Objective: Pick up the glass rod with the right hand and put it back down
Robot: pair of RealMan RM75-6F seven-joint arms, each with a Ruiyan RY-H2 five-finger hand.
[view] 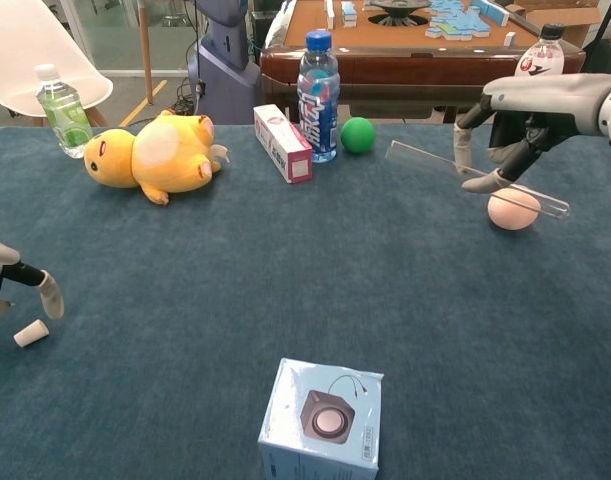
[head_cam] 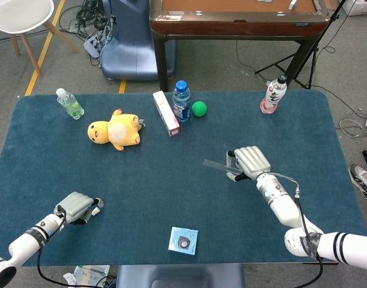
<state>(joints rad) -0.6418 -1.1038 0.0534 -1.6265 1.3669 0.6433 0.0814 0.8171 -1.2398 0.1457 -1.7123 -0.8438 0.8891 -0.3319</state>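
Now the right hand point(view: 505, 130) is holding the glass rod point(view: 425, 160) above the blue cloth of the table point(view: 285, 290), on the right part of it. The fingers point(view: 482, 180) are curling under the rod and the thumb is standing on its other side, so the rod is sitting between them; the other fingers are lying flat and close together over it, as the head view is showing point(head_cam: 250, 161). The rod is not touching the cloth in the chest view; it is hanging a little over the surface.

The relation that is mattering for the put-down is the long axis of the rod. In the chest view it is running from upper left to lower right, with the left end pointing toward the green ball point(view: 358, 134) and the right end passing just above the pink egg point(view: 513, 208). The hand is gripping it nearer to the right end, so the longer free part is sticking out to the left, toward the middle of the table. In the head view the same free part point(head_cam: 216, 165) is reaching left from the fingers.

I am judging that the lowering should keep the rod level, and that the egg under the right end could be touched when it is coming down.

The left hand point(head_cam: 80, 207) is coming down far away by the small white cylinder on the left, its fingers curled in, and I cannot tell if something is inside.
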